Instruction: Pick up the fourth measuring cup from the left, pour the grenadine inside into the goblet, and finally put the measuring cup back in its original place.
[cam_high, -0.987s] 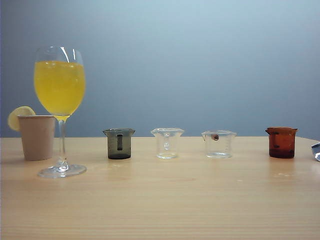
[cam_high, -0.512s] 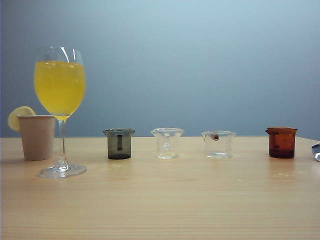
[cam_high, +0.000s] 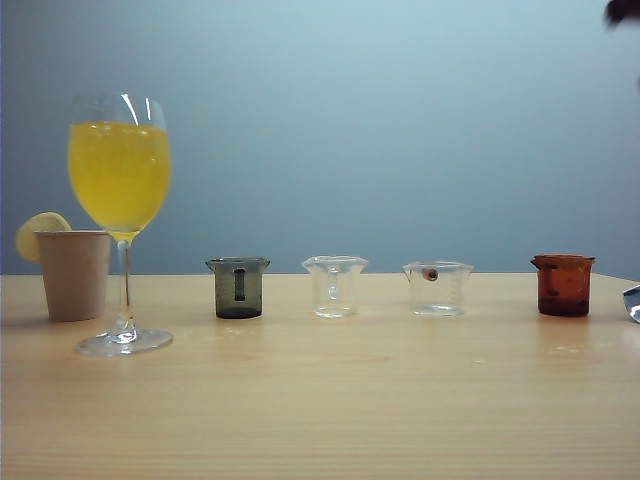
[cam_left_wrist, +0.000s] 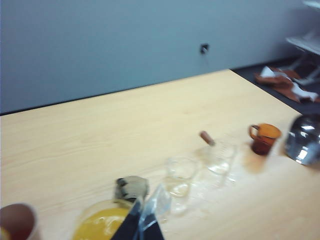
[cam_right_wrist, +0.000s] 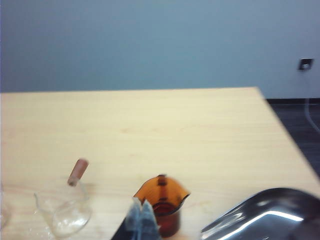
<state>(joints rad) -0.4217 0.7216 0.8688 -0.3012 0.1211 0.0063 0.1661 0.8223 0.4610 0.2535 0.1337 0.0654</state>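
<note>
The fourth measuring cup (cam_high: 563, 285), translucent red-orange, stands upright at the right end of the row on the table. A darker red layer of grenadine (cam_high: 563, 306) shows low inside it. The goblet (cam_high: 120, 180), filled with yellow juice, stands at the far left. My right gripper (cam_right_wrist: 142, 216) is shut and empty, moving well above the table, still away from the red-orange cup (cam_right_wrist: 162, 202). My left gripper (cam_left_wrist: 145, 220) is shut with nothing in it, high above the table and out of the exterior view. In the exterior view only a dark bit of the right arm (cam_high: 620, 10) shows at the top right corner.
A tan paper cup (cam_high: 72, 272) with a lemon slice stands behind the goblet. A smoky grey cup (cam_high: 238, 287) and two clear cups (cam_high: 334, 285) (cam_high: 437, 288) fill the row. A shiny metal bowl (cam_right_wrist: 265, 215) lies right of the red-orange cup, near the table's right edge.
A dark part of the right arm has come into the top right corner of the exterior view. The cups and goblet have not moved.
</note>
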